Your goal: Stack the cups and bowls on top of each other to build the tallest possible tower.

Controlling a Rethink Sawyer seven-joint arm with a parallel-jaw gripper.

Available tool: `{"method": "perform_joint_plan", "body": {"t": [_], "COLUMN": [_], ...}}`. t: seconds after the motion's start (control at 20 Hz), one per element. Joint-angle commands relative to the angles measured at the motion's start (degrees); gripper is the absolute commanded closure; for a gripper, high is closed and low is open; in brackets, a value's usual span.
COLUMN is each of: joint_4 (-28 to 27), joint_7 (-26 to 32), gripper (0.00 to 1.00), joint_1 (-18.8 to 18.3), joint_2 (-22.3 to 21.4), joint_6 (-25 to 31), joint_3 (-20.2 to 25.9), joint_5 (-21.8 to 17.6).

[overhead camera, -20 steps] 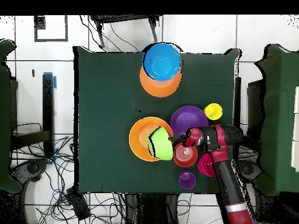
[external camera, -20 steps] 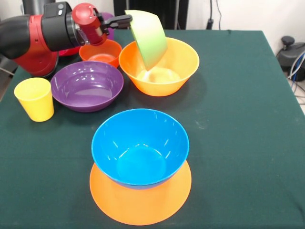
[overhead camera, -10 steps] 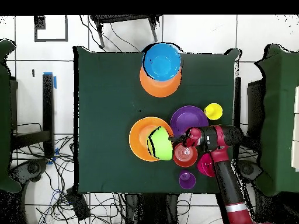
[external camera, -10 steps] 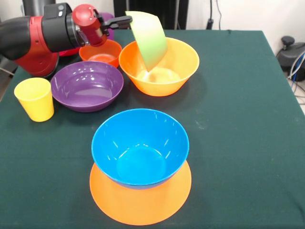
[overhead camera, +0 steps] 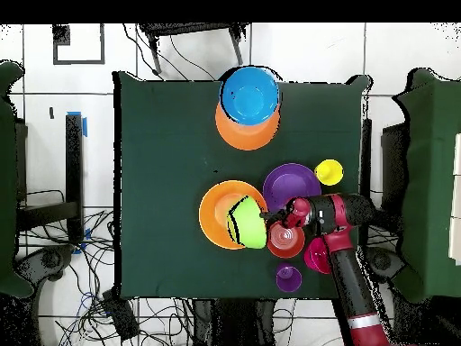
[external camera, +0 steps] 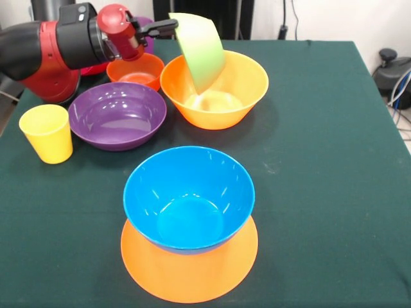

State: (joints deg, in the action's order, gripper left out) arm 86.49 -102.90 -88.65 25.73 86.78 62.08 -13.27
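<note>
My gripper [external camera: 168,27] is shut on the rim of the green bowl [external camera: 200,51], which hangs tilted on edge. Its lower edge dips into the large upright orange bowl [external camera: 215,86]. In the overhead view the gripper [overhead camera: 267,215] holds the green bowl [overhead camera: 246,223] over that orange bowl [overhead camera: 216,214]. Near the front edge stands the tower: a blue bowl [external camera: 188,196] on the other large orange bowl [external camera: 189,266]. The wide purple bowl [external camera: 117,114] and the yellow cup [external camera: 46,133] stand to the left. The purple cup [overhead camera: 288,277] stands near the arm.
A small orange-red bowl [external camera: 136,69] sits under the arm, right behind the purple bowl. A pink-red bowl [overhead camera: 317,257] lies beside the arm in the overhead view. The arm [external camera: 45,48] reaches across the far left corner of the green tablecloth [external camera: 321,160].
</note>
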Motion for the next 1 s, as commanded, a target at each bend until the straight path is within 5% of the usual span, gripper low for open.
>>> {"method": "perform_joint_plan", "body": {"t": [0.05,0.4,1.0], "joint_4": [1.3,13.7,14.0], "joint_7": [9.6,2.7,8.6], "gripper": [1.0,1.0,1.0], "joint_1": [0.6,-1.4,2.3], "joint_2": [3.6,4.3,10.0], "joint_6": [-0.8,-14.9,-20.1], "joint_3": [-5.1,-2.5,-3.6], "joint_5": [3.6,3.9,7.0]}}
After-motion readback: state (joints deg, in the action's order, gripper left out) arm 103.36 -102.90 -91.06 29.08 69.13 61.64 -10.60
